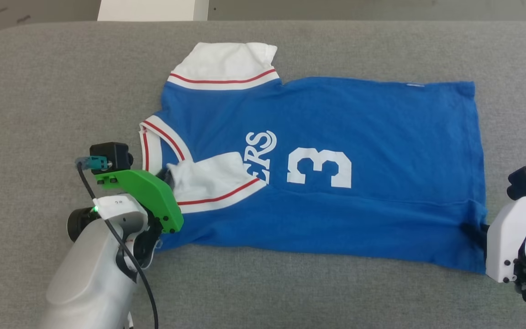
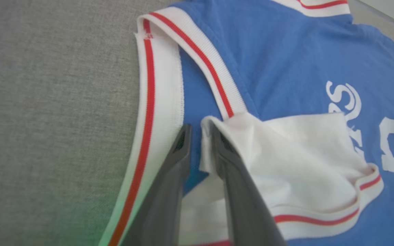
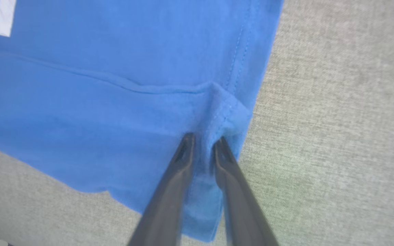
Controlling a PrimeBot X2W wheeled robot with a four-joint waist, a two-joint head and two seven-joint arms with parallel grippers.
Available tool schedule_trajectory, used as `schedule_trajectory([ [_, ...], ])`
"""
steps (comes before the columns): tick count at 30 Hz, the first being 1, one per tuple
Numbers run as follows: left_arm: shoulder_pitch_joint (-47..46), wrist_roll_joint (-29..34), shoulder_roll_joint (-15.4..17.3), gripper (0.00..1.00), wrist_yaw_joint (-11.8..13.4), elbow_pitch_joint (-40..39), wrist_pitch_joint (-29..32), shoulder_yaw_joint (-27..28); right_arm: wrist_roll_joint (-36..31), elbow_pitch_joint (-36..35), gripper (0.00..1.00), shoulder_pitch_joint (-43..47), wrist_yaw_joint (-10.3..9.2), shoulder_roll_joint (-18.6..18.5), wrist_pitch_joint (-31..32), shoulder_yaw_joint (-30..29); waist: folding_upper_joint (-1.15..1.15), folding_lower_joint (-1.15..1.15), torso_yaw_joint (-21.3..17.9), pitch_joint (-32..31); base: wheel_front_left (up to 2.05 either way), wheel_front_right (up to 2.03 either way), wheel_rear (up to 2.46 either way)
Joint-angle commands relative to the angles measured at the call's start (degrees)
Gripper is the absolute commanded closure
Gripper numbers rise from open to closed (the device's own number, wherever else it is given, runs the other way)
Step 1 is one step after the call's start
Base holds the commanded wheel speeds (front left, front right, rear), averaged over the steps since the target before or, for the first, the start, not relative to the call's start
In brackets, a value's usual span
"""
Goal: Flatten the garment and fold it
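The garment (image 1: 359, 128), a bright blue jersey with a white 3, lies flat on the grey padded table (image 1: 53, 82), collar to the left and hem to the right. Its near white sleeve (image 1: 208, 176) is folded over the chest lettering. My left gripper (image 2: 199, 129) sits at that sleeve's shoulder corner (image 2: 217, 123), jaws parted a little around the white fold edge. At the hem's near corner, my right gripper (image 3: 204, 138) has its jaws slightly apart, with a raised blue pleat (image 3: 217, 99) between and beyond the tips. The near side is folded over, leaving a long crease (image 1: 381, 198).
The far sleeve (image 1: 226, 61) lies spread toward the table's back edge. A white panel (image 1: 149, 9) stands beyond that edge. Bare grey table surrounds the garment, with wide room to the left and along the front. My left forearm (image 1: 94, 274) rises from the lower left.
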Motion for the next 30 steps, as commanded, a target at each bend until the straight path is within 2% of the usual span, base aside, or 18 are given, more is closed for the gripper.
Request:
schedule_trajectory([
  [1,-1.06,0.18,0.01,0.00,-0.30,0.63,-0.42,0.02,-0.55,0.91,0.00,-0.01,0.20,0.73,-0.30,-0.05,0.00,0.00,0.12,-0.65,0.00,0.00,0.00],
  [6,-1.75,1.33,1.01,0.00,-0.20,1.47,-3.45,0.58,-0.57,0.43,0.00,0.76,0.20,2.11,-3.90,-2.56,0.00,0.00,0.35,-3.53,0.00,0.00,0.00],
  [10,-0.43,3.47,2.38,0.00,0.78,0.29,-8.39,1.21,-0.89,-1.02,0.00,2.41,0.20,3.82,-8.26,-5.33,0.00,0.00,0.28,-6.43,0.00,0.00,0.00],
  [15,4.69,5.45,3.47,0.00,1.87,-3.65,-16.27,2.22,-1.26,-3.65,0.00,5.92,0.20,6.16,-13.84,-8.63,0.00,0.00,0.28,-10.03,0.00,0.00,0.00],
  [18,9.17,4.81,3.54,0.00,2.09,-6.01,-17.87,2.53,-1.26,-5.32,0.00,8.27,0.20,7.33,-15.57,-9.85,0.00,0.00,0.27,-11.54,0.00,0.00,0.00],
  [20,12.33,3.87,3.55,0.00,2.75,-7.15,-16.72,2.51,-1.37,-6.32,0.00,9.72,0.20,7.79,-16.34,-10.48,0.00,0.00,0.12,-12.58,0.00,0.00,0.00],
  [24,17.12,1.34,3.62,0.00,5.23,-9.75,-10.27,2.13,-1.68,-7.65,0.00,11.98,0.20,7.99,-16.14,-11.22,0.00,0.00,-0.08,-13.77,0.00,0.00,0.00],
  [26,18.53,0.50,4.27,0.00,7.10,-10.80,-5.50,1.62,-1.88,-8.12,0.00,12.55,0.20,8.03,-16.08,-11.40,0.00,0.00,-0.22,-14.12,0.00,0.00,0.00],
  [27,19.28,-0.76,5.24,0.00,9.41,-12.54,2.24,0.42,-1.93,-8.68,0.00,12.98,0.20,8.26,-15.89,-11.48,0.00,0.00,-0.41,-14.02,0.00,0.00,0.00],
  [30,18.48,-1.18,6.43,0.00,10.75,-13.48,9.11,-1.31,-1.98,-9.10,0.00,12.92,0.20,8.55,-15.79,-11.27,0.00,0.00,-0.68,-13.34,0.00,0.00,0.00],
])
